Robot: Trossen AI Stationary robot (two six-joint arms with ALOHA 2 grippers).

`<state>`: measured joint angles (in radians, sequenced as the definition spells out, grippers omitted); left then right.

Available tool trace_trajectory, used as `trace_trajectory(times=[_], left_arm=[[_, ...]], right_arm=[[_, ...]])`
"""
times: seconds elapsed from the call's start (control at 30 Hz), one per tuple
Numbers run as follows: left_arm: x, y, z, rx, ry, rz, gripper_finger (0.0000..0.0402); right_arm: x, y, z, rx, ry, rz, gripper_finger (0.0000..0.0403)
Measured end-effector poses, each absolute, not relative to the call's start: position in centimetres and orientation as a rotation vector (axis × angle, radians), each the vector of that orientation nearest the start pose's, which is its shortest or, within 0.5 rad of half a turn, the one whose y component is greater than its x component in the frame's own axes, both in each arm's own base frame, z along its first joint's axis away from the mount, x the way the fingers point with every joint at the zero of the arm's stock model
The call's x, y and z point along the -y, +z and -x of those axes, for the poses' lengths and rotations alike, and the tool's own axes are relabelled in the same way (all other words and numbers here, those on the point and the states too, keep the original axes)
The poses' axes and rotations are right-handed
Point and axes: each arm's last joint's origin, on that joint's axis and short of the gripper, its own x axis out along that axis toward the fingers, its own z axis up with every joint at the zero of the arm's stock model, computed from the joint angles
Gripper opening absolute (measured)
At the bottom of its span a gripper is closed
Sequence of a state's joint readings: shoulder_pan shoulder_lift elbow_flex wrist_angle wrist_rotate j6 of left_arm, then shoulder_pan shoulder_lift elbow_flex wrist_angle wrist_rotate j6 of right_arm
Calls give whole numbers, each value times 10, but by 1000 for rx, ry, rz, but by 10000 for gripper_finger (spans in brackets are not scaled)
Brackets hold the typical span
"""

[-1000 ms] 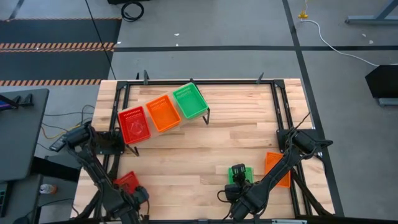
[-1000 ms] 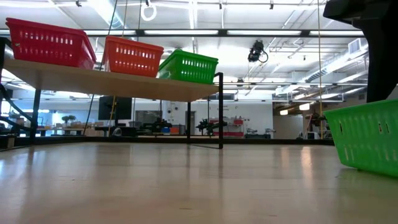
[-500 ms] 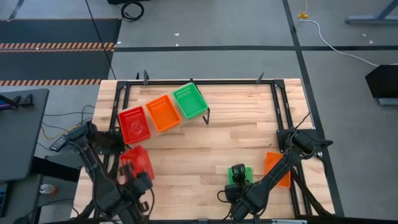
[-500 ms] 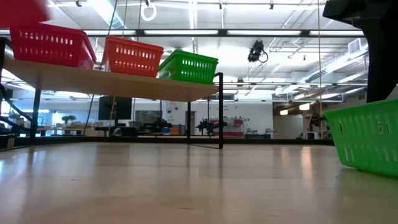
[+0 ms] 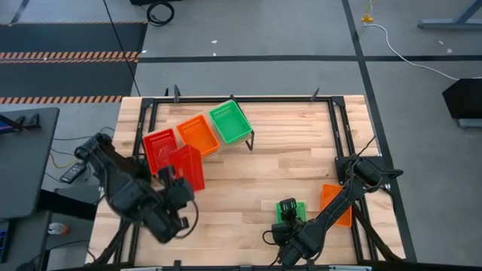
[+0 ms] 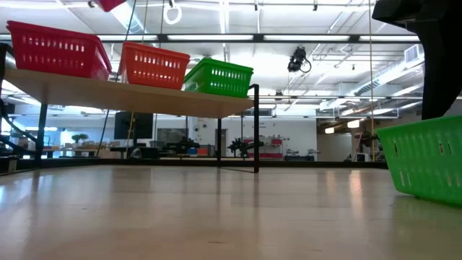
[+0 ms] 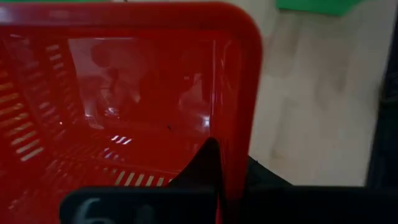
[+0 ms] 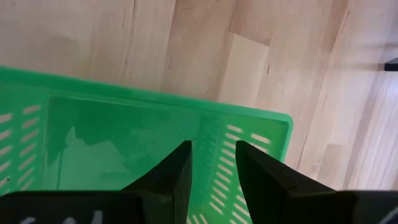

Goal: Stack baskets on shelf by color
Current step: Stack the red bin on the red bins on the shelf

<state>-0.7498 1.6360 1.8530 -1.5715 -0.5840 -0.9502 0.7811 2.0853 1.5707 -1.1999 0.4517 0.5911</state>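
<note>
The shelf (image 6: 144,97) stands at the table's far left and carries a red basket (image 5: 160,150), an orange basket (image 5: 198,135) and a green basket (image 5: 230,122) side by side. My left gripper (image 5: 177,187) is shut on another red basket (image 5: 185,165), held high beside the shelf's near edge. A corner of this basket shows at the top of the low view (image 6: 108,3). My right gripper (image 5: 289,208) is open a little over a green basket (image 5: 295,213) that rests on the table near the front edge, its fingers (image 8: 180,168) over the basket's inside near an end wall. My left gripper pinches one wall of the red basket (image 7: 239,124). One finger (image 7: 208,165) is inside the basket and the other is outside, behind the wall. The basket is lifted clear of the table and tipped. My right gripper: I cannot tell whether it touches the green basket.
An orange basket (image 5: 336,205) lies on the table at the near right, partly under my right arm. Black frame rails (image 5: 226,98) run along the table's far, left and right sides. Bare tabletop lies between the shelf and the green basket.
My left gripper has lifted the red basket off the table's near left corner. It has carried the basket up and toward the far edge, to the shelf's near side, and the basket has tipped on the way.
</note>
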Motion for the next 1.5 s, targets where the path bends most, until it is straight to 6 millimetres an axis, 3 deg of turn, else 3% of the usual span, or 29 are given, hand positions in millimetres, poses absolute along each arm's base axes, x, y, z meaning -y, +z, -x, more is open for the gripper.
trace_trajectory(times=[0.17,0.3,0.53,0.67,1.23,1.5], left_arm=[[153,402,-220,-963,363,16,4],[135,407,-209,-959,375,54,4],[106,385,-171,-1039,421,178,4],[92,381,-160,-1019,455,187,4],[63,361,-168,-1180,464,153,4],[63,361,-167,-1233,419,215,7]], right_arm=[[-258,172,-278,-1361,-169,504,130],[-259,172,-277,-1359,-169,502,130],[-260,172,-277,-1359,-162,510,130],[-257,172,-279,-1364,-160,516,130],[-258,172,-279,-1359,-179,488,130],[-258,172,-279,-1358,-181,485,130]])
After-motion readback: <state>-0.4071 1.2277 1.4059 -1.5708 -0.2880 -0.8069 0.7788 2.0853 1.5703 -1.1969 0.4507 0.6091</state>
